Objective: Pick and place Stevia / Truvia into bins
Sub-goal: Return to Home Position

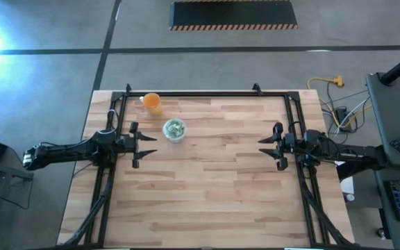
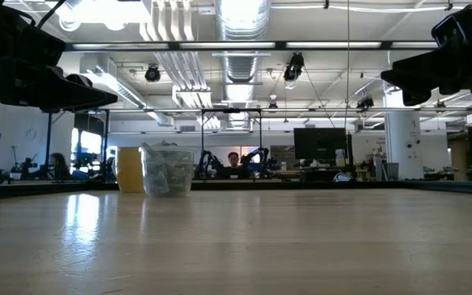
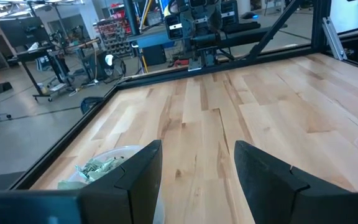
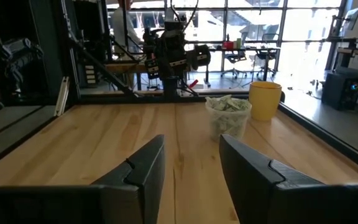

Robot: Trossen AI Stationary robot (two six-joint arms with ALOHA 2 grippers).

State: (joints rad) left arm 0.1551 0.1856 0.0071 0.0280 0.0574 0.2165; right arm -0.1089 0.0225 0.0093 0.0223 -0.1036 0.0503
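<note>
– Bare wood planks make up nearly the whole tabletop (image 1: 214, 201). What are the arms doing over it?

– The left end effector (image 1: 147, 146) hangs above the left side with its fingers apart and nothing between them. Near it, a little toward the far rail, stands the clear plastic cup (image 1: 174, 130), packed with green-and-white Stevia sachets (image 1: 175, 127). Farther out, by the far-left corner, there's an orange cup (image 1: 152, 103).

– And the other arm?

– The right end effector (image 1: 265, 147) waits over the right side, fingers also spread and empty, well apart from both cups.

– Any sachets loose on the wood?

– None that I can make out. The sorting looks finished, so I read this as the retreat to rest.

– How should that go?

– I'd draw the left arm straight back toward its own side, away from the clear cup. That cup looks light, and a brush from a finger could tip it and spill the lot. From table level both arms ride higher than the cup's rim, so I'd keep that height while backing off and move slowly.
</note>
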